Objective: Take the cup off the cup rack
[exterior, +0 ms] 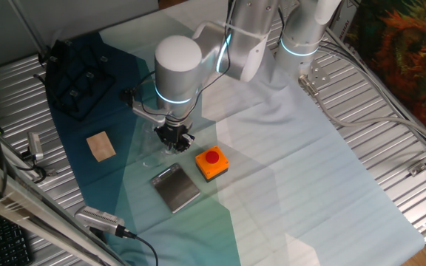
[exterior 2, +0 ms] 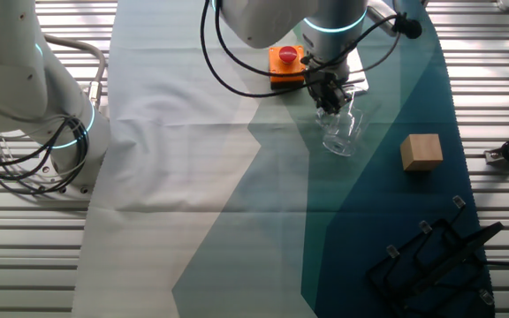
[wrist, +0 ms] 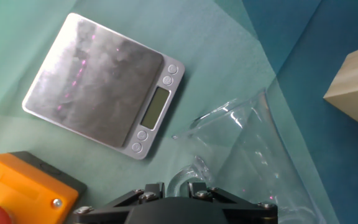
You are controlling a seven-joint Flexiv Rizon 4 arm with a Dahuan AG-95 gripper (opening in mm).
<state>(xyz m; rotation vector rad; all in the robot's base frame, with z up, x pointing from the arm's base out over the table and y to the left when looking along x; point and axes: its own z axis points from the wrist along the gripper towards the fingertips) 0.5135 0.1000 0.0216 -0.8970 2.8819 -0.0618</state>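
The glass cup (exterior 2: 340, 132) stands on the worktop (exterior 2: 193, 159), off the rack (exterior 2: 440, 256), which sits well apart at the cloth's far corner. The cup looks empty. The claw (exterior 2: 330, 95) hangs right over the cup's handle; whether it is clenched on it I cannot tell. A scale (wrist: 101, 84), an orange button box (exterior: 211, 163) and a wooden block (exterior 2: 421, 151) lie near.
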